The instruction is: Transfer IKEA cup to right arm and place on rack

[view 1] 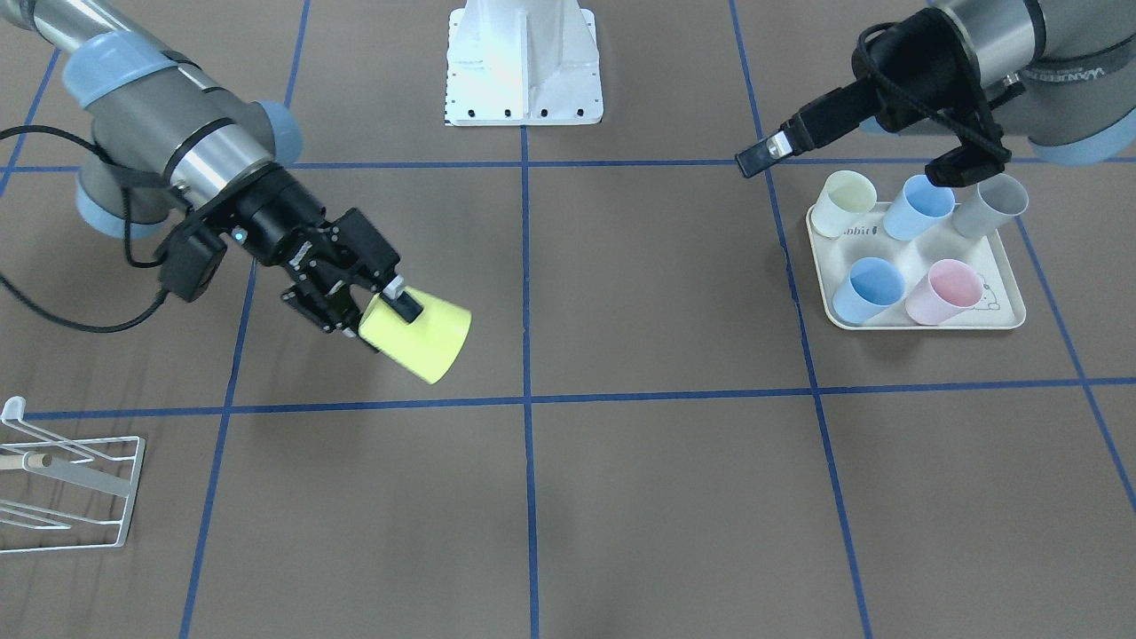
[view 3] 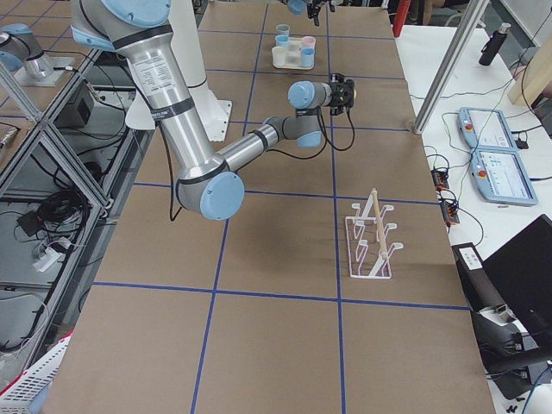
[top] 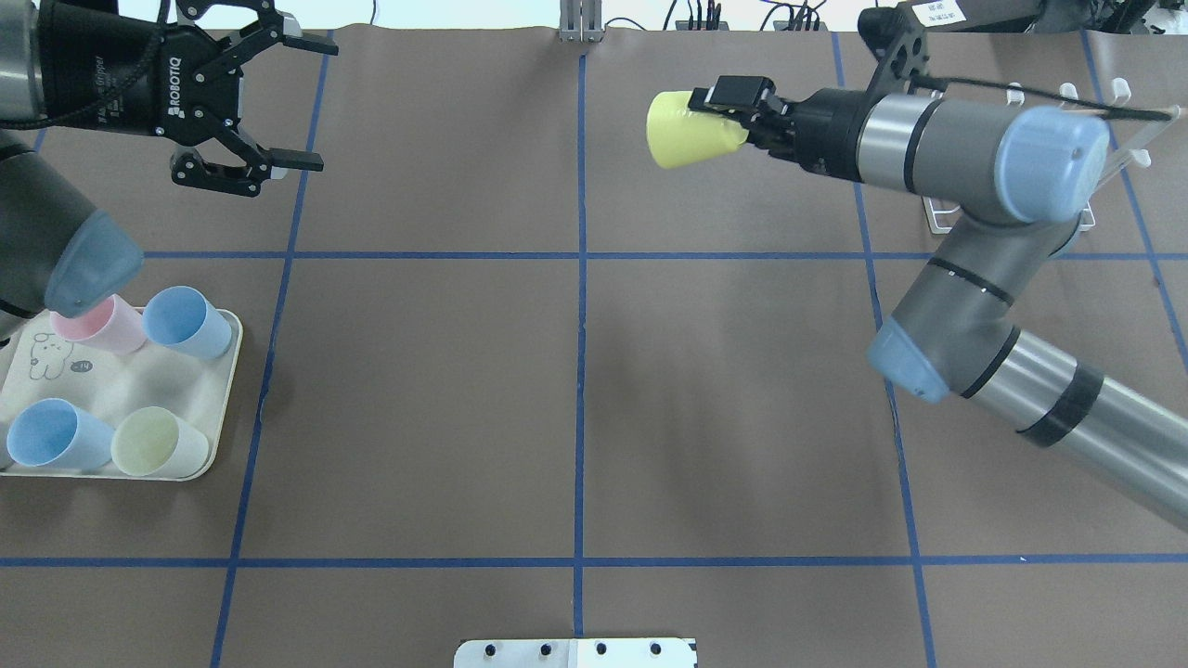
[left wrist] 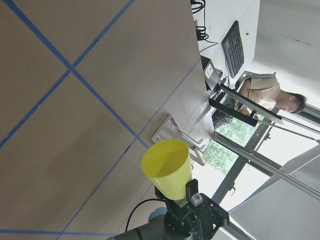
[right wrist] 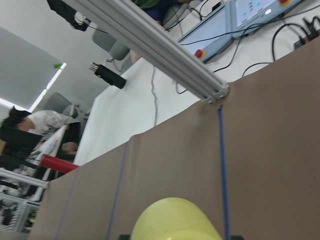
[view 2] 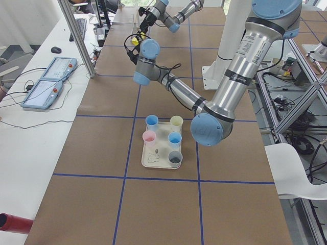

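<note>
The brown table (top: 724, 417) is marked by blue tape lines into large squares. The right arm (top: 965, 269) reaches over the far part of the table on its own side, bent at the elbow. The left arm (top: 37, 223) is raised on the other side, and in the overhead view it covers one corner of the tray.

The white wire rack (view 1: 80, 488) stands on the table on the robot's right side, near the edge far from the robot, with a pale wooden peg along it. Nothing hangs on it. The cream tray (top: 223, 399) lies flat on the robot's left side.

The left gripper (top: 316, 102) is up in the air near the tray. Its fingers are spread wide and nothing is between them. The right gripper (view 1: 380, 318) is clamped on the narrow base of the yellow cup (view 1: 426, 337), one finger over it and one under.

The cup is held on its side above the table, between the centre line and the rack, apart from both. Its open mouth points away from the right gripper, toward the left arm.

Five other cups (view 1: 927, 209) stand on the tray: two blue, one pink, one grey and one pale yellow.
</note>
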Motion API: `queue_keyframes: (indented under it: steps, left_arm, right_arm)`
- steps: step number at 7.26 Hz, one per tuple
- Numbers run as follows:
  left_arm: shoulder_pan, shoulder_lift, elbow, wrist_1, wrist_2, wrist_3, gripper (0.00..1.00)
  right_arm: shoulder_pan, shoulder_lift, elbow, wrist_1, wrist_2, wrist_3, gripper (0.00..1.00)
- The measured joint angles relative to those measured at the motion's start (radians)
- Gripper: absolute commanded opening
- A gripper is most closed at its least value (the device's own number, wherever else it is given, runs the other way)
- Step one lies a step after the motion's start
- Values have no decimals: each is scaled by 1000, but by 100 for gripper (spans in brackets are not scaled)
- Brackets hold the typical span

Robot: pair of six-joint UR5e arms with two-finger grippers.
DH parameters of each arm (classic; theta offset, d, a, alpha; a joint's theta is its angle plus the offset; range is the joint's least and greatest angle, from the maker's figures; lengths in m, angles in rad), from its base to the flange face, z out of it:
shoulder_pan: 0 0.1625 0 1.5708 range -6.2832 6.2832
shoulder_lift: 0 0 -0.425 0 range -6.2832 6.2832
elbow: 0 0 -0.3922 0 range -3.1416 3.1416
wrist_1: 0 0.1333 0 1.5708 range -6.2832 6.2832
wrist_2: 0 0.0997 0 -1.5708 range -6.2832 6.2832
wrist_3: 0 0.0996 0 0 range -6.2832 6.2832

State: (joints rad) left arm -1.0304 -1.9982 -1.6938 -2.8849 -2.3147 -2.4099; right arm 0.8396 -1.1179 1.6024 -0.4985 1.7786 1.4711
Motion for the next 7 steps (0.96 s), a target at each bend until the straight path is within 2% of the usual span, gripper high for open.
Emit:
queue_keyframes:
  steps: [2, 3, 4, 5, 7]
  left_arm:
    - [-5, 6, 83, 6, -4, 129, 100]
    - [-9, 11, 119, 15, -5, 206, 100]
    - [-16, 22, 143, 44, -8, 305, 100]
    - [-31, 35, 156, 116, -19, 434, 100]
    - [-57, 45, 160, 279, -51, 655, 100]
  right_arm:
    - [139, 1, 105, -453, 100, -389, 8]
    - [209, 5, 126, -628, 148, -592, 4]
    - [277, 21, 111, -752, 201, -720, 3]
    - [348, 56, 49, -827, 275, -803, 4]
    - [463, 120, -135, -873, 402, -994, 4]
